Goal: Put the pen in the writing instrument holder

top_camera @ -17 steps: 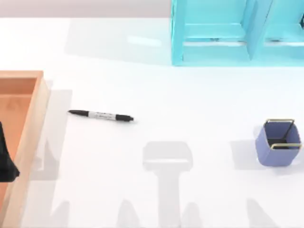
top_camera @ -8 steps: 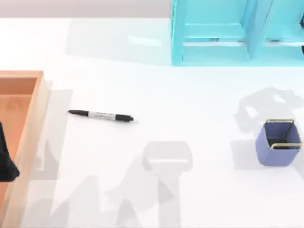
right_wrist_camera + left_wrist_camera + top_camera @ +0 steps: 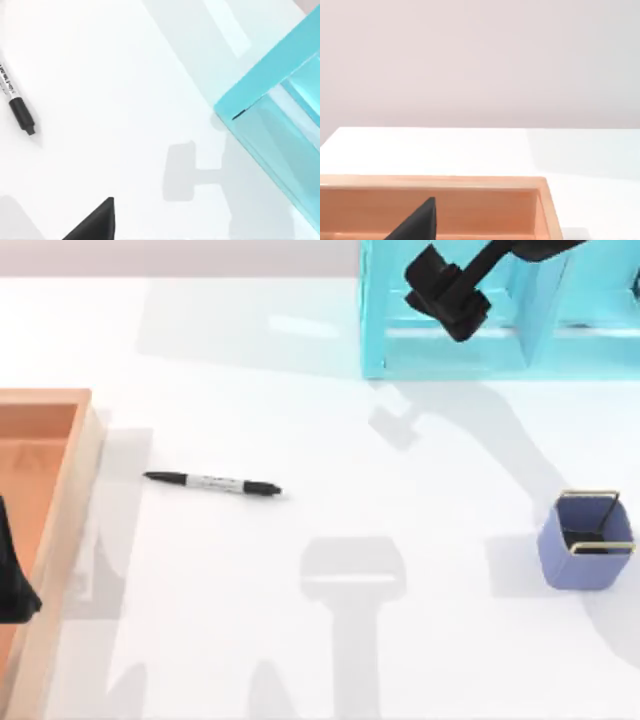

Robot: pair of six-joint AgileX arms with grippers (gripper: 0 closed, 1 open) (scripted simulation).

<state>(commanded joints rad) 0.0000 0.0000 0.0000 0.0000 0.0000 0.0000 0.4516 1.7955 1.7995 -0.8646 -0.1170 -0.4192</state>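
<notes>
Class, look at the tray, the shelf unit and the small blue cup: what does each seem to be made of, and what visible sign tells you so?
Wooden tray: looks like pale unfinished wood, going by its matt orange-tan walls. Cyan shelf unit: probably painted board or plastic, with a flat, even colour. Writing instrument holder: matt periwinkle body, perhaps plastic or ceramic, with a thin gold rim that looks like metal wire.

You're looking at a rendered desk-like setup: a plain white tabletop (image 3: pixel 400 470), a cyan shelf unit (image 3: pixel 480 340), a wooden tray (image 3: pixel 75 460), a pen (image 3: pixel 212 483).
</notes>
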